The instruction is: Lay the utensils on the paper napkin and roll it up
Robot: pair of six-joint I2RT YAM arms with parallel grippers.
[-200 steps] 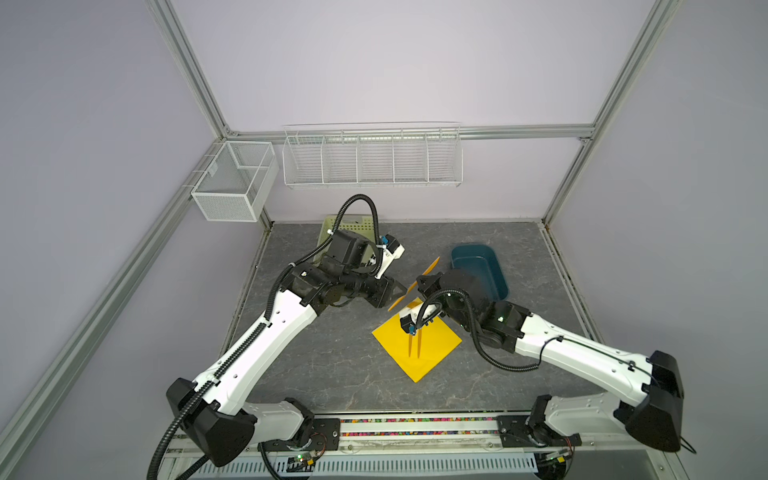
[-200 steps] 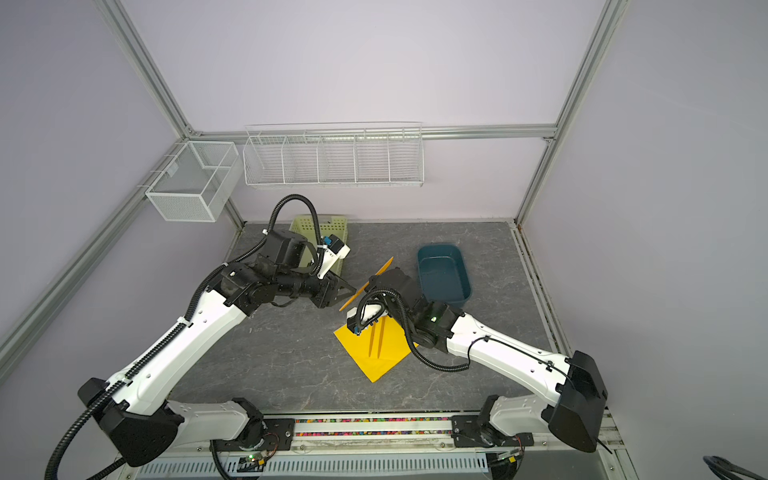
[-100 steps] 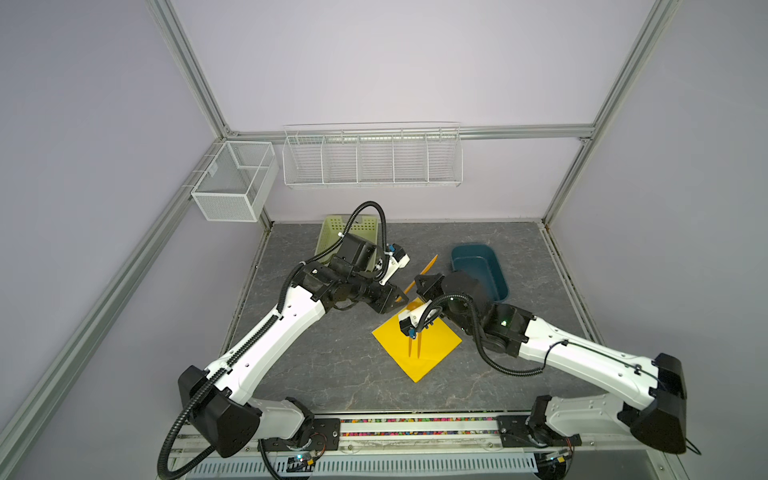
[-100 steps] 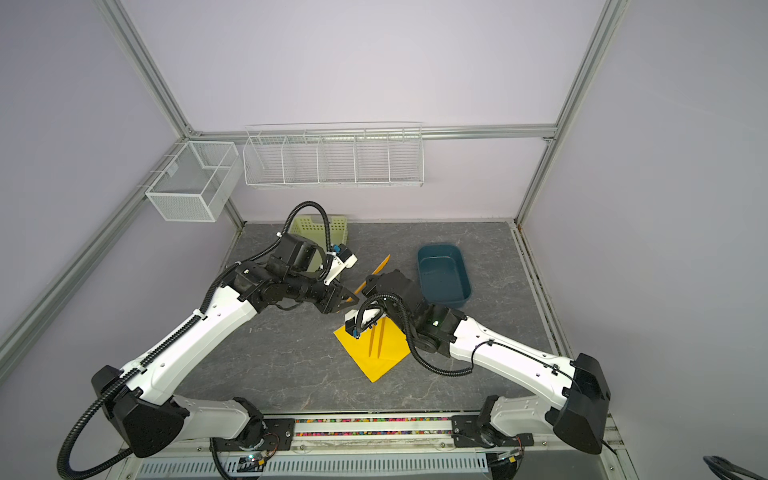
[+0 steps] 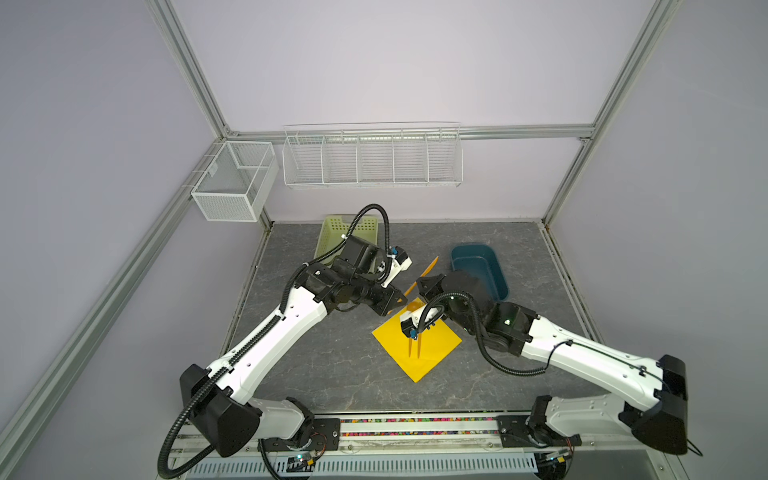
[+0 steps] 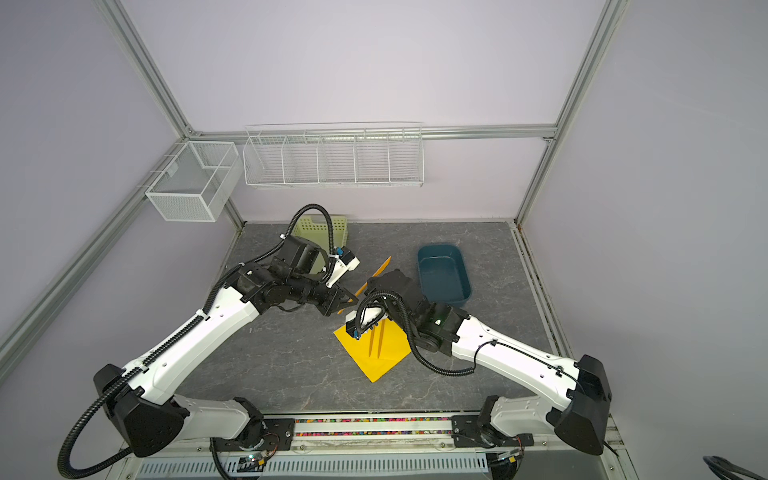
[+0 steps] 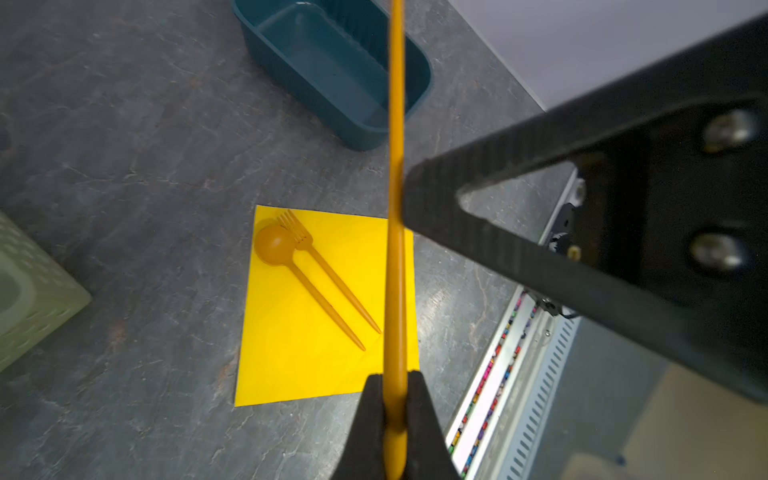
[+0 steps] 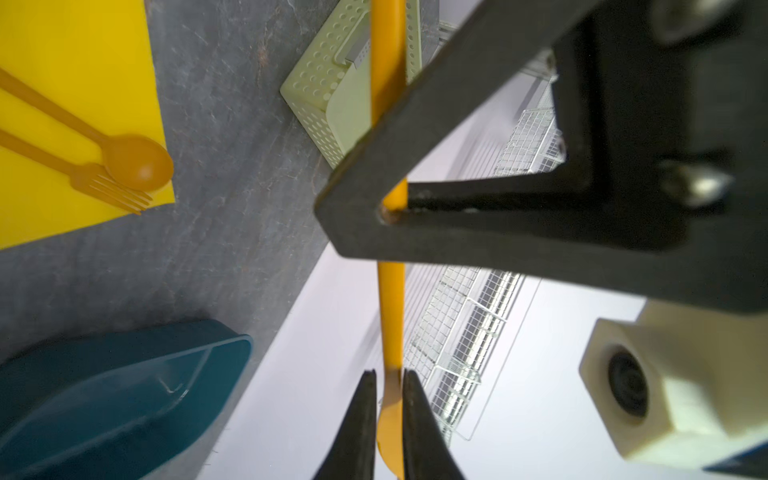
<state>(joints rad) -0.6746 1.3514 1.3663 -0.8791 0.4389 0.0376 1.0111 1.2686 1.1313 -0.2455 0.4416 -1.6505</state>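
1. The third utensil (image 5: 428, 270), a slim orange piece, is off the table. It is held in the air just beyond the 12 o'clock corner of the paper napkin (image 5: 432, 353). In both top views its long axis runs from about 7 o'clock to 1 o'clock, with the free tip toward 1 o'clock.
2. The left gripper (image 7: 394, 386) pinches this utensil (image 7: 395, 124), both fingers pressed flat against its handle.
3. The right gripper (image 8: 388, 386) has a finger on each side of the same piece (image 8: 390, 311), near its broader end. I cannot tell whether they squeeze it or only flank it.
4. The fork (image 7: 345, 291) and spoon (image 7: 307, 286) lie side by side on the napkin (image 7: 291, 353), nearly parallel. In the top views their handles run along the 12-to-6 line with the thin ends toward 6 o'clock (their heads are hidden there under the right wrist). The left wrist view shows the heads touching near one corner of the napkin.
5. The napkin lies flat as a diamond on the grey table (image 5: 332, 353).
6. A teal tub (image 5: 482, 270) stands at 2 o'clock from the napkin, and a green basket (image 5: 332, 237) at 11 o'clock.
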